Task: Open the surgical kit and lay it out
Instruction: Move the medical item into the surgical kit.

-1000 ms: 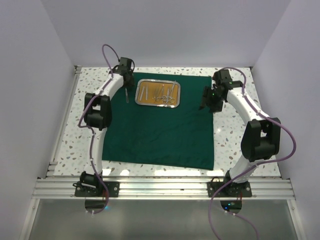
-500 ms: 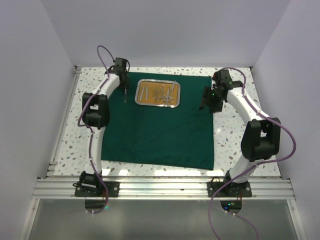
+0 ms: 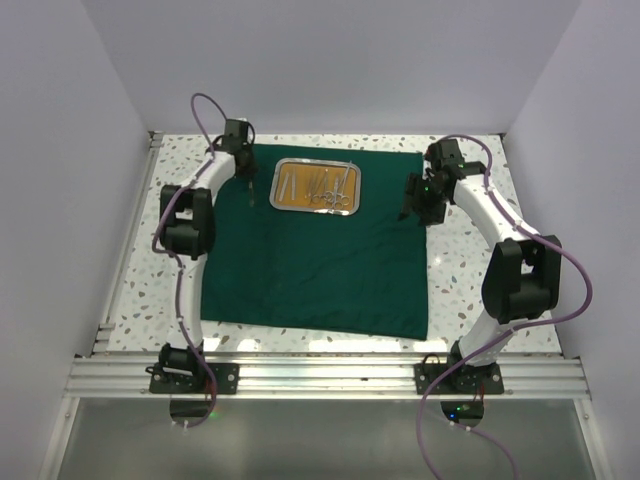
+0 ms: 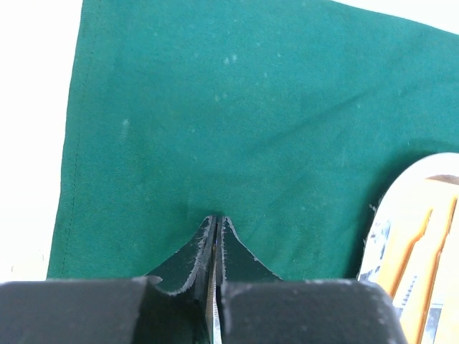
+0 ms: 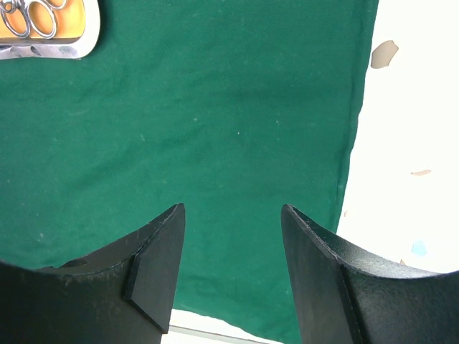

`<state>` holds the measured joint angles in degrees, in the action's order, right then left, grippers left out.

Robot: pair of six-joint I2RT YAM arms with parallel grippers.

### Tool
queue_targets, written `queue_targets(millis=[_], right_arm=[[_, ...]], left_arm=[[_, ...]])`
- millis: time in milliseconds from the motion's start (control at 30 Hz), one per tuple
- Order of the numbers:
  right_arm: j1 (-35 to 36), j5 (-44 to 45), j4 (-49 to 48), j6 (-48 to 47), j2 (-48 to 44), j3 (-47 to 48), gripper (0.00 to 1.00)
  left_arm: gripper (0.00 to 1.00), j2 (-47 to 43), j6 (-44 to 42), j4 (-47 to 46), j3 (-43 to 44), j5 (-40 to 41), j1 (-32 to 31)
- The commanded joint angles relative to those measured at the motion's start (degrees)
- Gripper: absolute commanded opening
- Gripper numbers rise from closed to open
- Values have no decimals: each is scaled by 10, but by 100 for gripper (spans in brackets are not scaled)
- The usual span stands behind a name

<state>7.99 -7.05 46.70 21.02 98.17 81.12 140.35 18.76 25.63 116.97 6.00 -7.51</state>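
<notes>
The dark green cloth [image 3: 320,270] lies spread flat on the table. The steel tray [image 3: 315,162] with an orange-brown floor sits on its far part and holds several silver instruments [image 3: 325,186]. My left gripper [image 3: 245,185] is left of the tray, over the cloth's far left part. It is shut on a thin silver instrument [image 4: 213,315], seen edge-on between the fingertips [image 4: 217,217]. The tray's rim [image 4: 384,229] shows at the right of the left wrist view. My right gripper [image 3: 405,212] is open and empty [image 5: 233,208] above the cloth's right part [image 5: 215,129]. Ring handles in the tray [image 5: 29,18] show top left.
The speckled white table [image 3: 470,270] surrounds the cloth. The cloth's right hem [image 5: 351,143] lies close under the right gripper, with bare table beyond. White walls enclose the table on three sides. An aluminium rail [image 3: 320,378] runs along the near edge.
My left gripper has gone from part open to shut, with the thin silver instrument in it. The right arm has not moved.
</notes>
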Motion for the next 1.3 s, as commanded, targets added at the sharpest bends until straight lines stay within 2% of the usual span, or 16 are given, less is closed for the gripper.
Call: queue_targets(millis=[0,167,533,700,933,1067,1233,1267], right_arm=[[3,-9,-3,7,-8,-3,60],[2,-11,-13,13,-11,-11,59],[3,-16,-25,24,-12,-21,59],[2,-19,-31,28,-11,-24,59],[2,-21,-34,30,-7,-19,59],[2,-24,-39,35,-5,-19,59],[2,-25,-42,39,-3,-18,59],[3,-25,-46,39,-3,-19,59]], left_arm=[[3,-16,-14,35,-43,-42,-2],[0,-81,-21,22,-129,-51,-5],[0,-231,-29,28,-319,-23,-49],[0,-296,-18,46,-377,-6,-67],[0,-392,-2,43,-513,0,-80],[0,-424,7,45,-544,2,-81],[0,-440,18,67,-522,-7,-91],[2,-440,22,72,-517,-7,-93]])
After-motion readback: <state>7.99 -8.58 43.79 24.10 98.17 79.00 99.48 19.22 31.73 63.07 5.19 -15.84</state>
